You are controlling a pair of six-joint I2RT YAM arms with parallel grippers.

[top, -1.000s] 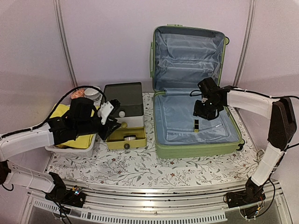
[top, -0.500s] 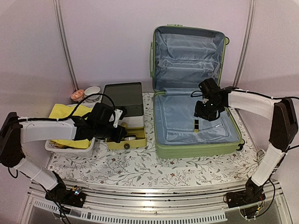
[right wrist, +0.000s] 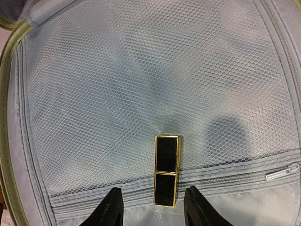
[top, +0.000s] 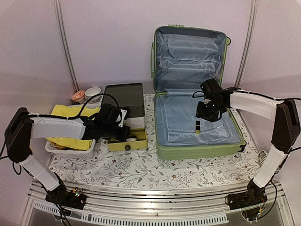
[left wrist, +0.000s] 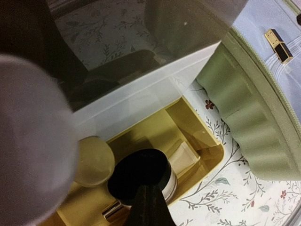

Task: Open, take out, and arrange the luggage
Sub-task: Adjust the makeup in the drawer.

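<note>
The light-green luggage (top: 202, 151) lies open on the table, its lid upright against the back wall and its pale blue lining (right wrist: 117, 94) showing. A black-and-gold lipstick (right wrist: 167, 170) lies on the mesh lining of the lower half (top: 198, 127). My right gripper (right wrist: 153, 197) hovers open just above it, one finger on each side, touching nothing. My left gripper (left wrist: 146, 190) is shut with nothing between its fingers. Its tip hangs over a black-lidded jar (left wrist: 141, 172) in the pulled-out yellow drawer (left wrist: 197, 127).
The drawer belongs to a white box with a dark lid (top: 124, 99), left of the luggage. A white basket (top: 70, 150) holding a yellow cloth (top: 66, 113) stands further left. Two small bowls (top: 92, 92) sit behind it by the wall.
My left arm has moved down and slightly right over the yellow drawer, and its gripper has closed. The right arm has hardly moved.
</note>
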